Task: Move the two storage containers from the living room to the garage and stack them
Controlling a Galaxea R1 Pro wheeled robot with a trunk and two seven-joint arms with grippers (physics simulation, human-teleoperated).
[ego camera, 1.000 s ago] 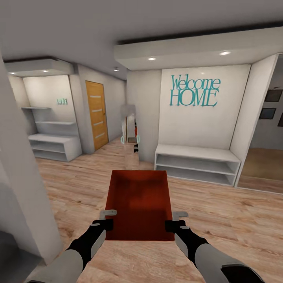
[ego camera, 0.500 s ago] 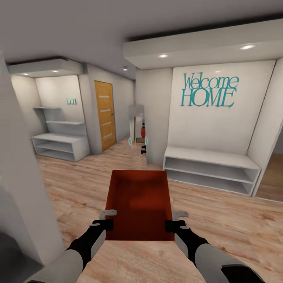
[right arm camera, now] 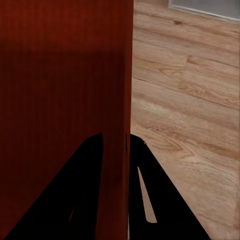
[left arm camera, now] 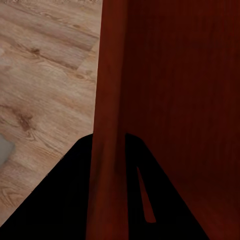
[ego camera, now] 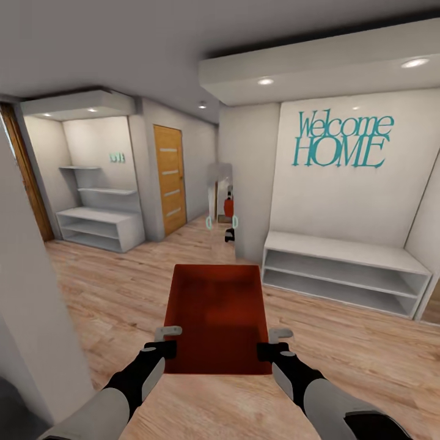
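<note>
The head view is showing what neither wrist view does: a hallway with a white wall carrying teal "Welcome HOME" lettering (ego camera: pixel 342 140), a low white shelf bench (ego camera: pixel 342 269) beneath it, a wooden door (ego camera: pixel 169 178) further back, a second white shelf unit (ego camera: pixel 101 226) in an alcove, and a tall mirror (ego camera: pixel 221 205) standing at the corner. The wood-plank floor (ego camera: pixel 110 293) is running under everything. The wrist views are instead giving the close detail of each grip, with planks passing beside the red wall.

Both arms are reaching forward and slightly inward, forearms low in the head view, wrists level with each other. They are carrying one red bin (ego camera: pixel 217 318) between them, open top up, its long axis pointing away from the robot, held clear above the floor.

The left gripper (ego camera: pixel 164 342) is sitting at the bin's left long wall near the robot's end; in the left wrist view its dark fingers (left arm camera: pixel 150 200) are straddling that thin wall, one inside and one outside, closed against it. The right gripper (ego camera: pixel 274 343) is doing the same on the right long wall; the right wrist view is showing its fingers (right arm camera: pixel 145 195) pinching the wall edge between them, with hardly any gap left.
</note>
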